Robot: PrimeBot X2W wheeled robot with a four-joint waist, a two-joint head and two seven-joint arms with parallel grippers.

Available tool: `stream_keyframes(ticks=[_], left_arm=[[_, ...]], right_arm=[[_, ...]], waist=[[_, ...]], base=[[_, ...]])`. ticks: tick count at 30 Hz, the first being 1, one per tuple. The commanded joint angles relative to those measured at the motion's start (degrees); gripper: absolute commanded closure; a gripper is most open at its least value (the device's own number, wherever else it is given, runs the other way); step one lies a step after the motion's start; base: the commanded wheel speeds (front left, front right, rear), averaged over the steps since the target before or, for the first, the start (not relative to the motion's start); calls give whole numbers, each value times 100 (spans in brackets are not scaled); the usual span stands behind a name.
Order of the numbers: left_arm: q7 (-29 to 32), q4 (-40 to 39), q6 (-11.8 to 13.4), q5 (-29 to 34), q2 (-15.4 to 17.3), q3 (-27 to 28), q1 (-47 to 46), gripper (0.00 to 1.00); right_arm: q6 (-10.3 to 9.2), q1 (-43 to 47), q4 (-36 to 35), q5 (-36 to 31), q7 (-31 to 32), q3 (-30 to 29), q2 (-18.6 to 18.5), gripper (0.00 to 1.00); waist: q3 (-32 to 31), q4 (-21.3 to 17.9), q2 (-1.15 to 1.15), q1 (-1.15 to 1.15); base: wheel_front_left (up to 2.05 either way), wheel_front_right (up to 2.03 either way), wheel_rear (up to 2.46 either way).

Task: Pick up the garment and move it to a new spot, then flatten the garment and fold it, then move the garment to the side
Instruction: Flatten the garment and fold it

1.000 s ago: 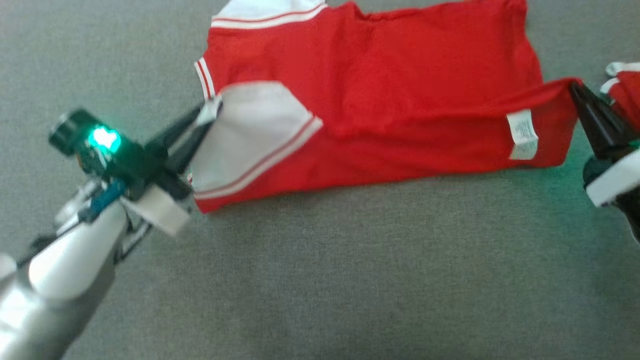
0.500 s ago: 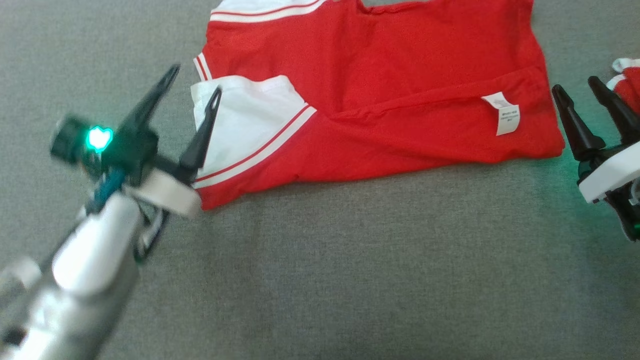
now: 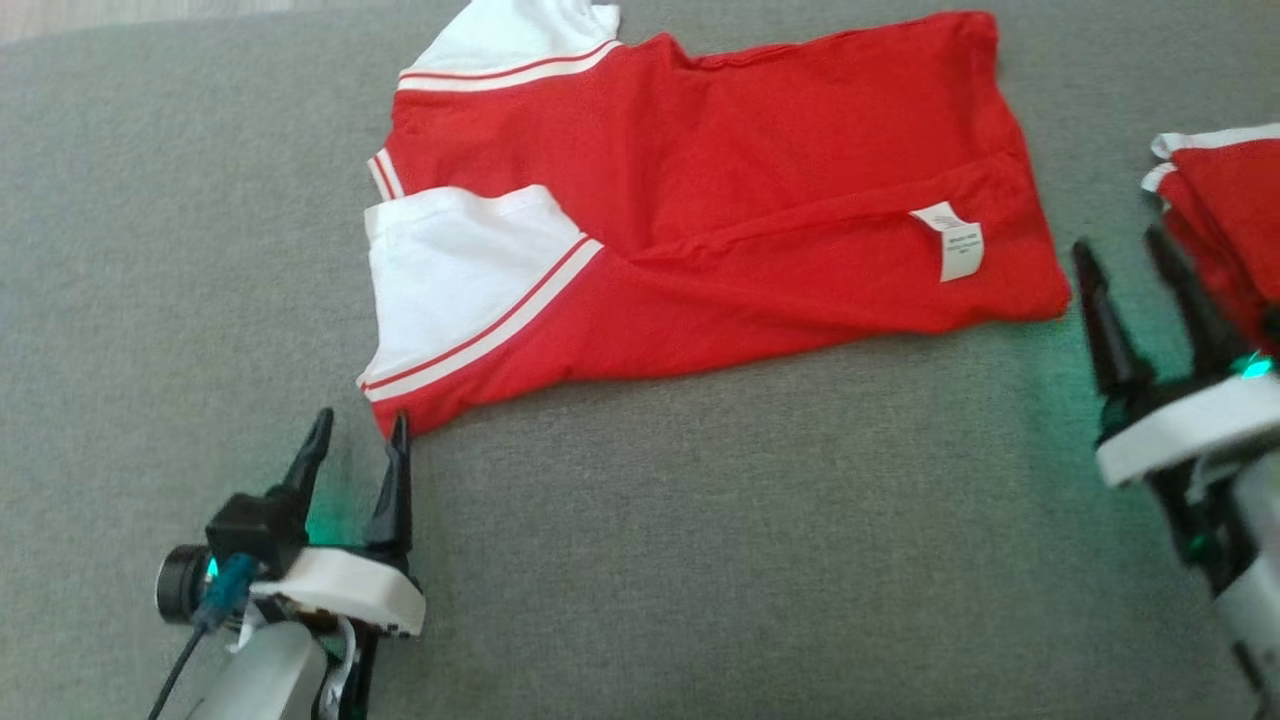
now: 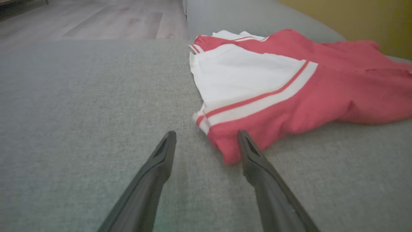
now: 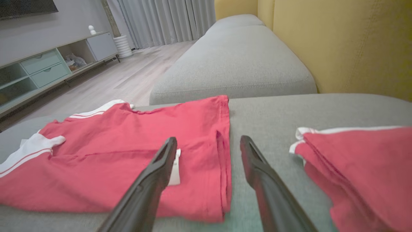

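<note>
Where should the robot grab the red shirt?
Probably two near corners of the red shirt: left gripper from the left at the tip under the white sleeve, right gripper from the right by the label. Both lie flat at free edges.

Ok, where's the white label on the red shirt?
In the head view, the label sits at the right end of the shirt, just left of the right tool.

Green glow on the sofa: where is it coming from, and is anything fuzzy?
Head view: green glow on the sofa sits beside the left end effector and right end effector, likely from their little lights; left wrist view: close fingers look soft, shirt clearer.
</note>
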Motion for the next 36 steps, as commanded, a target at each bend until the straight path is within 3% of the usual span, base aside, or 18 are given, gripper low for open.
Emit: stream_keyframes(ticks=[1,7,8,10,16,22,36], left_arm=[[-45,-80,-5,-8,39,280,-165,0],[-45,-4,-158,69,-12,428,-120,0],[-45,26,-201,105,-6,427,-113,26],[-45,73,-325,167,0,403,-108,100],[-45,308,-612,278,17,278,-171,100],[-46,258,-667,367,50,316,-188,100],[-46,50,-764,554,80,188,-268,100]], right_arm=[[12,168,-200,-137,-61,-63,45,0],[12,503,-229,-366,-62,-210,479,0],[12,546,-223,-407,-62,-188,548,0],[12,608,-182,-515,-62,-167,634,0],[12,729,-73,-719,-62,-250,776,0],[12,664,85,-789,-52,-423,826,0],[12,-368,1723,-1049,509,-864,1230,0]], waist=[[-59,-63,0,0],[-124,-172,0,0],[-138,-192,0,0],[-155,-215,0,0],[-174,-194,0,0],[-175,-118,0,0],[-116,107,0,0]], base=[[0,0,0],[0,0,0],[0,0,0],[0,0,0],[0,0,0],[0,0,0],[0,0,0]])
